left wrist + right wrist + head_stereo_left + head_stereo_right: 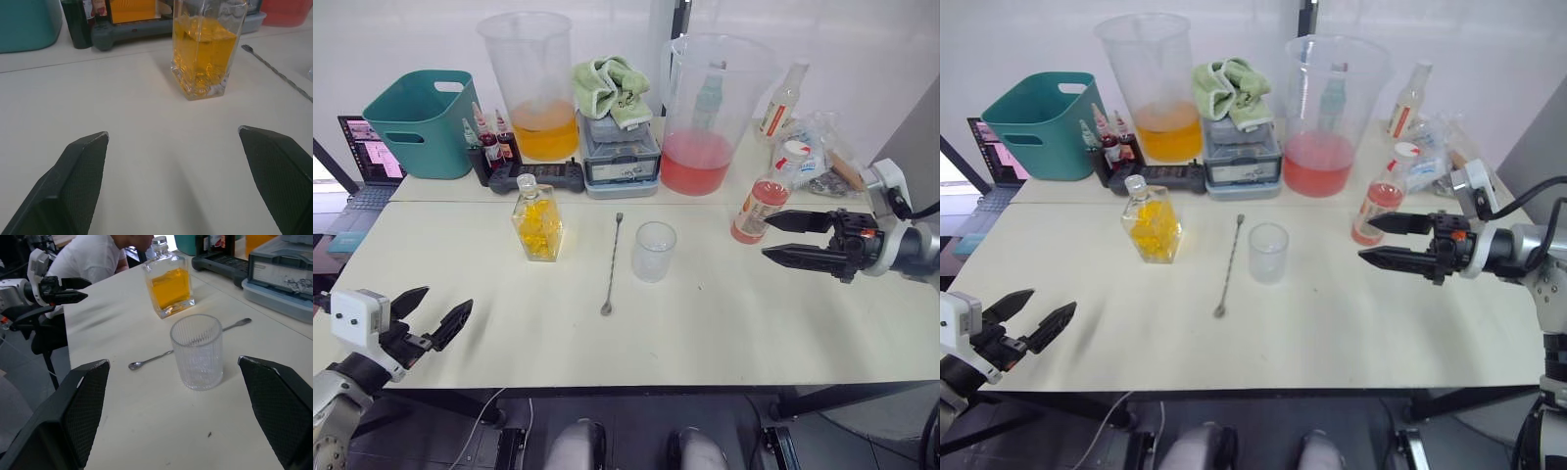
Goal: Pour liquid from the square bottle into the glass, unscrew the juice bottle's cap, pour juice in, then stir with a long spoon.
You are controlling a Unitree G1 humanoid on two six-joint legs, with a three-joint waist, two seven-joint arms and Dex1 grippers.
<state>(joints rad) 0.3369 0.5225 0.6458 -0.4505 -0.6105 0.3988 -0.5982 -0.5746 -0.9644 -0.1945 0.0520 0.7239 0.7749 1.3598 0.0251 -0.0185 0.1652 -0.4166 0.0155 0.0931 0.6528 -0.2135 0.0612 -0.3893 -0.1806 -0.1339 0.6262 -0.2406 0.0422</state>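
Your left gripper and right gripper both hover with fingers spread, flanking the square bottle, long spoon and glass.

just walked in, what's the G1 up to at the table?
Nothing is held yet. Both tools are open and empty: the left tool hovers at the table's near left edge, facing the square bottle, stopper on. The right tool sits at the right, beside the juice bottle, still capped. The glass stands empty mid-table with the long spoon lying flat between it and the square bottle.
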